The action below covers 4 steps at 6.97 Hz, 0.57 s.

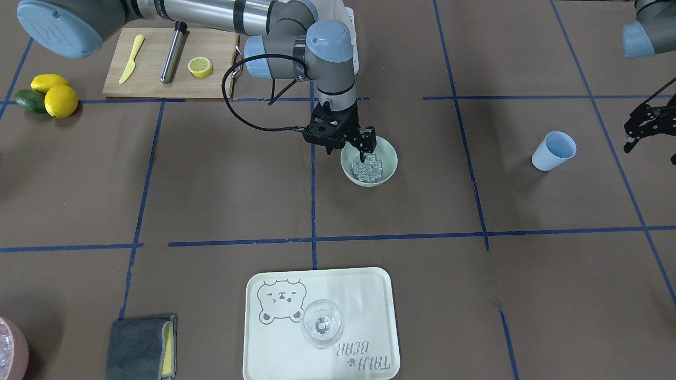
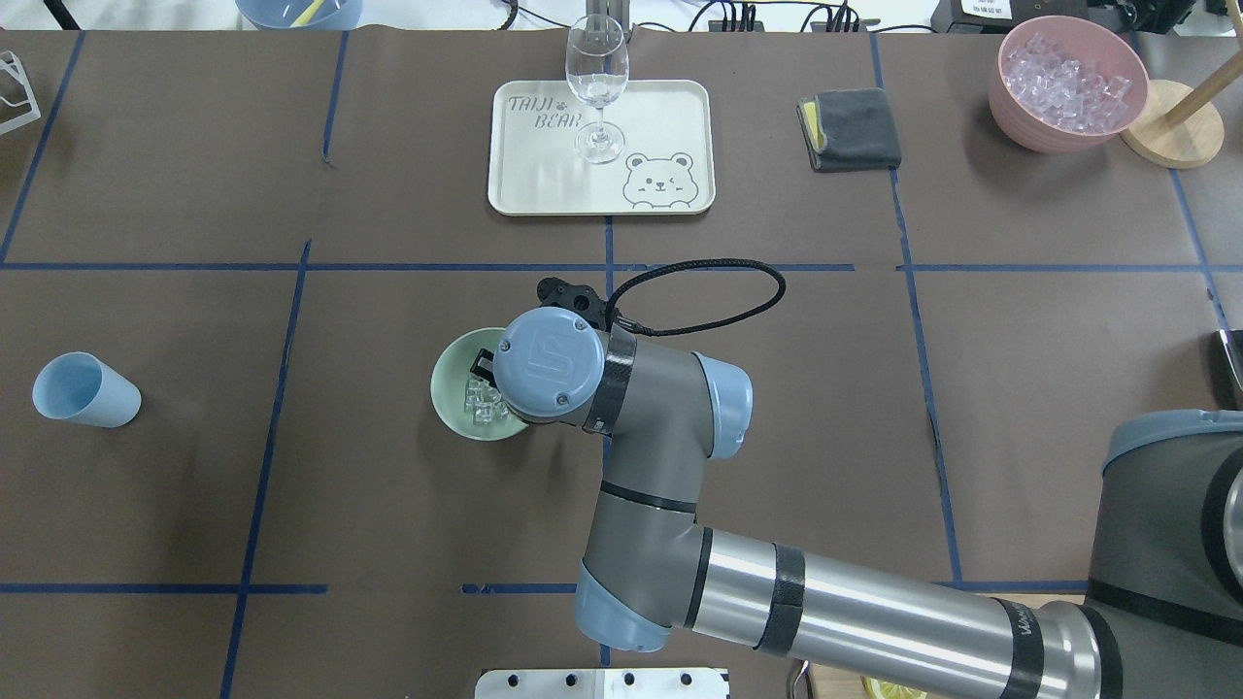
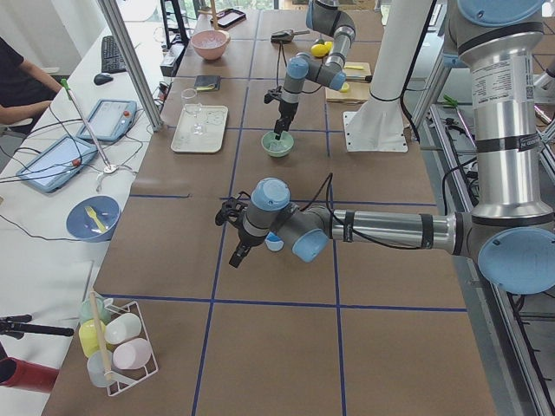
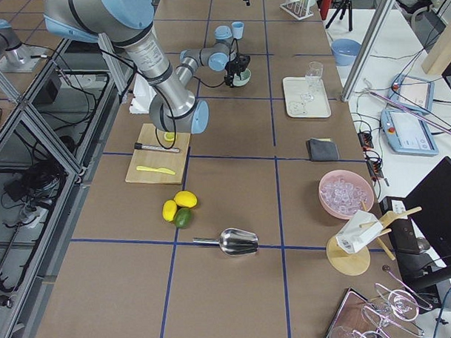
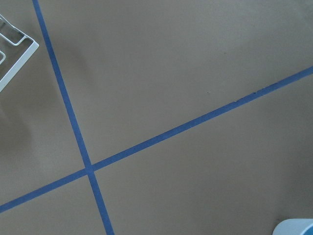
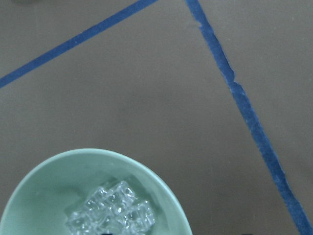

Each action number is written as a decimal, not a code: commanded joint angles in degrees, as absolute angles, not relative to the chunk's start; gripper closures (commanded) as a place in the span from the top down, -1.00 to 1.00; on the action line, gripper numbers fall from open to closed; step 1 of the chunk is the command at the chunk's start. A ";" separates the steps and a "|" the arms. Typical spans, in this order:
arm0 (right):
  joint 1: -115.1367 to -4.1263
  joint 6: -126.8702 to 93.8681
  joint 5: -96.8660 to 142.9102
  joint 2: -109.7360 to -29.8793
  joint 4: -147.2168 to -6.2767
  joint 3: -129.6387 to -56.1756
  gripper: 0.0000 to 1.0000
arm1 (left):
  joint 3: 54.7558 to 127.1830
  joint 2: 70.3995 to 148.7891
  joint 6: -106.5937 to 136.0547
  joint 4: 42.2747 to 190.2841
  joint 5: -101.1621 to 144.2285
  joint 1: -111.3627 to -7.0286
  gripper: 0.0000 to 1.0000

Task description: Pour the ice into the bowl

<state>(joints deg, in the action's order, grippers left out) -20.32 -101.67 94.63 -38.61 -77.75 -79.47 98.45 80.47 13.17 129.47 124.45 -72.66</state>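
Note:
The pale mint-green bowl point(image 1: 392, 158) stands mid-table and holds the heap of clear ice cubes point(image 1: 369, 170). The bowl point(image 2: 449, 388) and ice point(image 2: 486, 408) also show in the overhead view, and again in the right wrist view, bowl point(image 6: 44, 171) and ice point(image 6: 112, 213). My right gripper point(image 1: 346, 153) hangs open over the bowl's rim, one finger point(image 1: 362, 156) down among the ice, the other outside the rim. My left gripper point(image 1: 641, 129) is open and empty, just beside a light blue cup point(image 1: 553, 150) standing upright.
A cream tray point(image 1: 364, 285) with a wine glass point(image 1: 321, 323) sits across the table. Around it are a pink bowl of ice cubes point(image 2: 1063, 83), a grey cloth point(image 1: 138, 345), a cutting board point(image 1: 153, 79) with knife, muddler and lemon half, lemons point(image 1: 60, 100) and a metal scoop point(image 4: 237, 241).

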 commanded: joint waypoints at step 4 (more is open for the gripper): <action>-21.17 -101.16 95.61 -39.20 -78.22 -81.02 -1.00 | 97.21 80.51 13.19 129.64 125.16 -72.69 1.00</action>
